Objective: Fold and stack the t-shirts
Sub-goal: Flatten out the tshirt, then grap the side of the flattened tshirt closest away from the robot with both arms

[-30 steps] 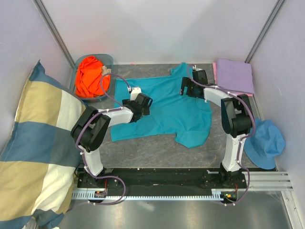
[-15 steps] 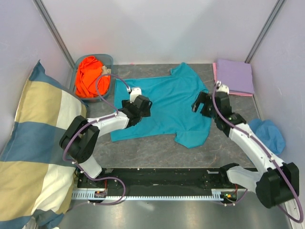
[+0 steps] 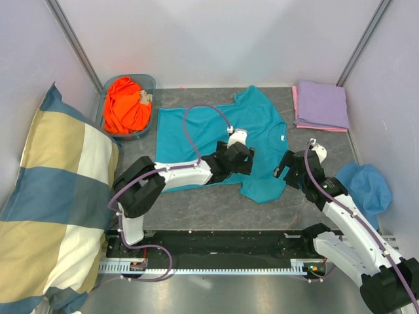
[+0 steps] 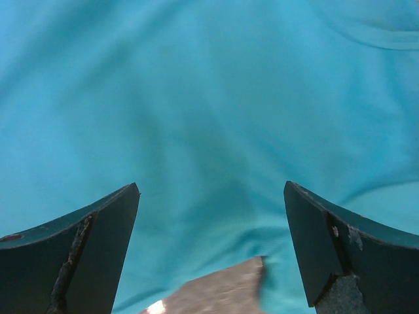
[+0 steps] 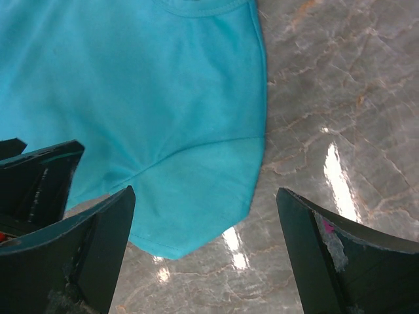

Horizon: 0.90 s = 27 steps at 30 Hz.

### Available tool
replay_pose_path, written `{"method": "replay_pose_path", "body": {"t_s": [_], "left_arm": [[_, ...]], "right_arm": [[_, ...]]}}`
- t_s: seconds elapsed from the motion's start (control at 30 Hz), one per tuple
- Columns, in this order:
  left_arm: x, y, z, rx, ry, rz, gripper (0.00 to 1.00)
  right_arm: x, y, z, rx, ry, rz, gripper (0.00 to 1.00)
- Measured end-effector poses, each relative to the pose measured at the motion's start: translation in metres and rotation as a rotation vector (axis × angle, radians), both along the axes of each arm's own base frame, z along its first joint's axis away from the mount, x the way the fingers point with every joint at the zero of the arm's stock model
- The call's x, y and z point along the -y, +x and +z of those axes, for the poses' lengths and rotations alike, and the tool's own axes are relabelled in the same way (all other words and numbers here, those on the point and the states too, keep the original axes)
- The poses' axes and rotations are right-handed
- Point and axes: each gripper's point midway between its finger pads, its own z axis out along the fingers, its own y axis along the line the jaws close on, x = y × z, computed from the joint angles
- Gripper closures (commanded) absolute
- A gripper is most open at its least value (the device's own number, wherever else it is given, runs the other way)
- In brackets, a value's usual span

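Since the earlier frame, L gripper (image 3: 239, 159) has swung across the teal shirt (image 3: 209, 134) from its hem side to the armpit of its near sleeve (image 5: 196, 196). R gripper (image 3: 287, 171) has backed off the collar to that sleeve's outer edge. Both gape, nothing held. Shirt lies flat under them. My call: R pinches the sleeve hem & folds inward, L pins the body. Bare table (image 5: 327, 98) right of the shirt gives room; lavender shirt (image 3: 321, 103) & hat (image 3: 370, 186) sit beyond.
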Motion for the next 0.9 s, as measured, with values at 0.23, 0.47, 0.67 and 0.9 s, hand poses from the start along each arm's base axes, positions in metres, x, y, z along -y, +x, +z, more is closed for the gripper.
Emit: {"method": "replay_pose_path", "body": {"t_s": [0.23,0.47,0.67,0.9], "left_arm": [[0.04,-0.015,-0.014,-0.009,0.004,-0.097,0.0],[0.023,-0.021,-0.043,-0.044,0.08,-0.083,0.0],[0.013,-0.023,-0.052,-0.048,0.114,-0.069,0.0],[0.011,-0.021,-0.053,-0.035,0.114,-0.058,0.0]], "right_arm": [[0.003,-0.014,-0.012,-0.049,0.006,-0.015,0.02],[-0.002,-0.02,-0.019,-0.082,0.024,0.006,0.02],[-0.009,-0.022,-0.031,-0.096,0.06,0.022,0.02],[-0.011,-0.034,-0.067,-0.167,0.075,0.025,0.02]]}}
